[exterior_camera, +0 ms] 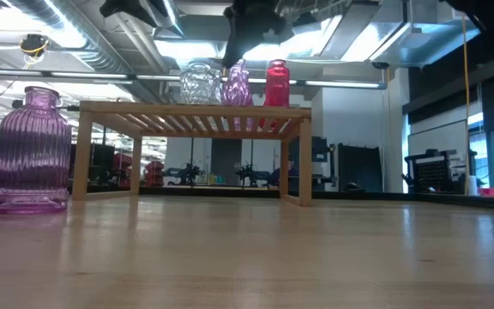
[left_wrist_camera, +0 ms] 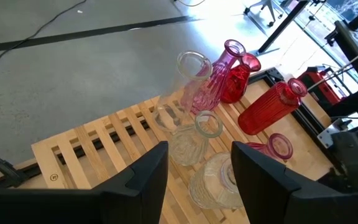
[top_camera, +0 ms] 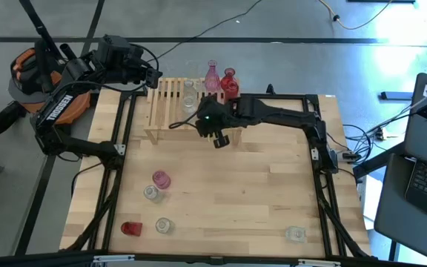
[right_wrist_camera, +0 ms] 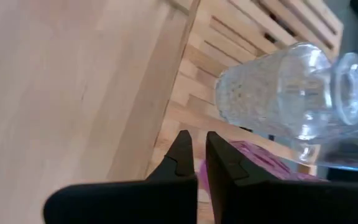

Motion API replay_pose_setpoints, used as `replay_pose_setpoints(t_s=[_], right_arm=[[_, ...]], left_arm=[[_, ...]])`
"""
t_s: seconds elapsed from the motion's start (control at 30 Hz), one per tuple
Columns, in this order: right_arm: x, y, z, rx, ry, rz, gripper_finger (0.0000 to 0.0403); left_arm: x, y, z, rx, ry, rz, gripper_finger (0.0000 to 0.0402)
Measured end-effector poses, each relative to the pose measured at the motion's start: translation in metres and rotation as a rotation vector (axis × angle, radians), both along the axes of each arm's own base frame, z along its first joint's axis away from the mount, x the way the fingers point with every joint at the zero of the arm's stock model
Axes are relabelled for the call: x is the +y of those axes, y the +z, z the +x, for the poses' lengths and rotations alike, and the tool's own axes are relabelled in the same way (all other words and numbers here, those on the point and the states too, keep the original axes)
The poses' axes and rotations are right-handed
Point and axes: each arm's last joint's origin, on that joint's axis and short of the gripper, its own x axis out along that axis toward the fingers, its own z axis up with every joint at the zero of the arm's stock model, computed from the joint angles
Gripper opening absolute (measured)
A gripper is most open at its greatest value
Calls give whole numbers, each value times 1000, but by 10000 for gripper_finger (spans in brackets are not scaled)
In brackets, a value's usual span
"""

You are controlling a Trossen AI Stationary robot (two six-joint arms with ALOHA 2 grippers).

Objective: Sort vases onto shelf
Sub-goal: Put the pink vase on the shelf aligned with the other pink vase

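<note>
Presently, left hand [left_wrist_camera: 194,171] hovers above the shelf's [top_camera: 170,104] back-left corner, fingers parted, holding nothing. On the shelf's right part stand clear, pink and red vases [top_camera: 212,78]. Right hand [top_camera: 219,139] sits just in front of the shelf, fingers closed, empty. Further vases [top_camera: 161,179] stand on the worktop [top_camera: 258,185], well in front of the shelf.
</note>
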Motion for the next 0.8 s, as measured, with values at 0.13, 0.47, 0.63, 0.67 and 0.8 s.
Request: replay_pose_setpoints(t_s=[0.13,0.47,0.63,0.67,0.8], right_arm=[[-1,-5,5,7,-34,-50,0],[-12,-23,15,52,-111,-145,0],[-19,-27,16,63,-147,-182,0],[-21,-28,17,66,-154,-188,0],[-28,-35,20,78,-170,-214,0]], left_arm=[[0,0,0,0,0,0,169],[0,0,0,0,0,0,169],[0,0,0,0,0,0,169],[0,0,0,0,0,0,169],[0,0,0,0,0,0,169]])
